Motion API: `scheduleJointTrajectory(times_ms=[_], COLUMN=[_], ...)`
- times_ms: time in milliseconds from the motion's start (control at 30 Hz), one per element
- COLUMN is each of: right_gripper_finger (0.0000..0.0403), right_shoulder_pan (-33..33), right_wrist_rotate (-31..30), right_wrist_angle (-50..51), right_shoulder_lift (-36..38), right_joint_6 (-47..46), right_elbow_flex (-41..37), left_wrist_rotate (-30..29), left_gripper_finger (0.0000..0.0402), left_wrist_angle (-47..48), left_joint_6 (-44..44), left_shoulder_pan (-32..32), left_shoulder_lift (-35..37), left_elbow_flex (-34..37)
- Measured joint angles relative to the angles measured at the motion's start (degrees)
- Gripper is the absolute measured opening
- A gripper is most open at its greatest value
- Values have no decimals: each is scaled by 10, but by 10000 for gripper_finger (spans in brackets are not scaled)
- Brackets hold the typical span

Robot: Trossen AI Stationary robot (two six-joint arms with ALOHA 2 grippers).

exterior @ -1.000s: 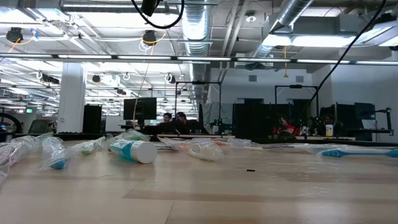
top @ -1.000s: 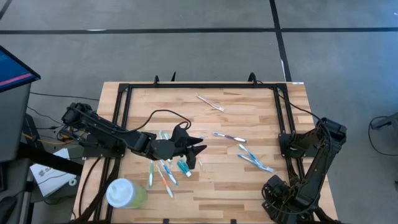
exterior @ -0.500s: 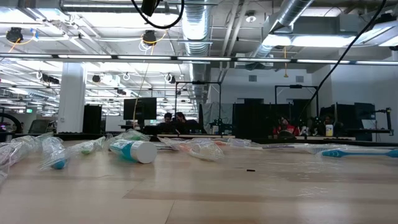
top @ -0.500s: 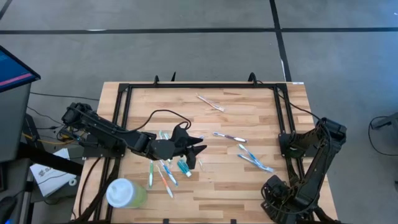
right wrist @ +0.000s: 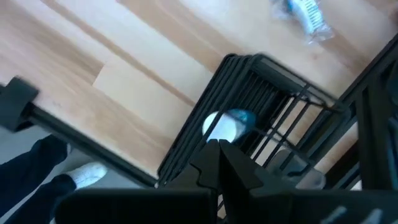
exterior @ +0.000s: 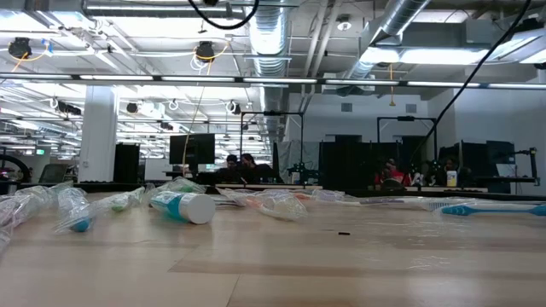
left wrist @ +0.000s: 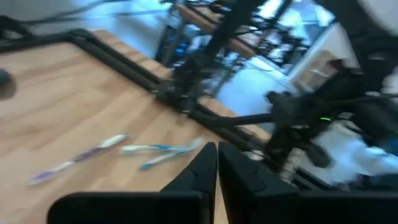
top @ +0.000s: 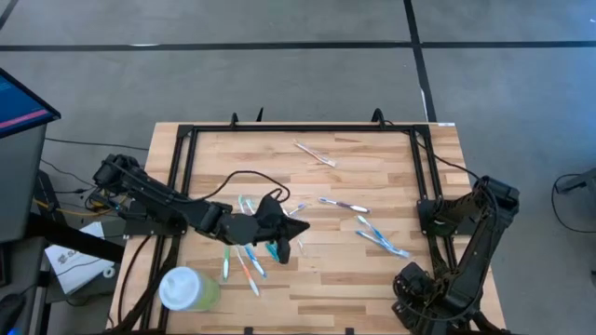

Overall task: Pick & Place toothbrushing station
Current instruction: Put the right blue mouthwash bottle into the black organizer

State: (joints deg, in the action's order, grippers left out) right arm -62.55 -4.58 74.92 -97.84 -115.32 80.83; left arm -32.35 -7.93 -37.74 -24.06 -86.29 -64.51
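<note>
The toothbrushing station [right wrist: 249, 106], a black wire holder with a slotted top, shows in the right wrist view at the table's right side, with a white-capped item inside it. My right gripper [right wrist: 217, 152] hangs shut just above it, its arm [top: 466, 242] folded at the right edge. My left gripper [top: 287, 240] is shut over mid-table, above a teal toothpaste tube [top: 274, 249] and several toothbrushes [top: 247, 261]. In the left wrist view nothing shows between its fingertips [left wrist: 216, 152]. My left gripper's shut fingers are well above the table, pointing toward its right edge. They do not touch the tube, though the gripper covers that spot from above.
A pale green cup with a white lid [top: 186, 288] stands at the near left corner. Wrapped toothbrushes [top: 382, 240] and a purple one [top: 343, 205] lie right of centre, a pale one [top: 315, 154] toward the far edge. A black frame [top: 307, 130] rims the table.
My left gripper has shut; its fingers stood apart before. It has also dipped a little toward the table's near edge, closer to the teal tube. The tube and the toothbrushes lie where they were.
</note>
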Motion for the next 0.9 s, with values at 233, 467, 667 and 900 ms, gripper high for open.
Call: scheduleJointTrajectory(times_ms=[233, 467, 667, 900], right_gripper_finger=[0, 0, 0, 0], right_shoulder_pan=[-49, -36, -17, 8], right_wrist_rotate=[-71, -56, -41, -32], right_wrist_angle=[-49, 10, 4, -21], right_shoulder_lift=[0, 1, 0, -2], right_joint_6=[-125, -131, -129, -129], right_elbow_flex=[8, 15, 15, 15], left_wrist_rotate=[11, 30, 57, 91], left_gripper_finger=[1, 0, 0, 0], left_wrist_angle=[-33, -35, -38, -37], left_joint_6=[-2, -13, -13, -7], left_shoulder_pan=[-25, -22, -6, 0], left_shoulder_lift=[-23, -89, -125, -148], left_elbow_flex=[-5, -45, -67, -68])
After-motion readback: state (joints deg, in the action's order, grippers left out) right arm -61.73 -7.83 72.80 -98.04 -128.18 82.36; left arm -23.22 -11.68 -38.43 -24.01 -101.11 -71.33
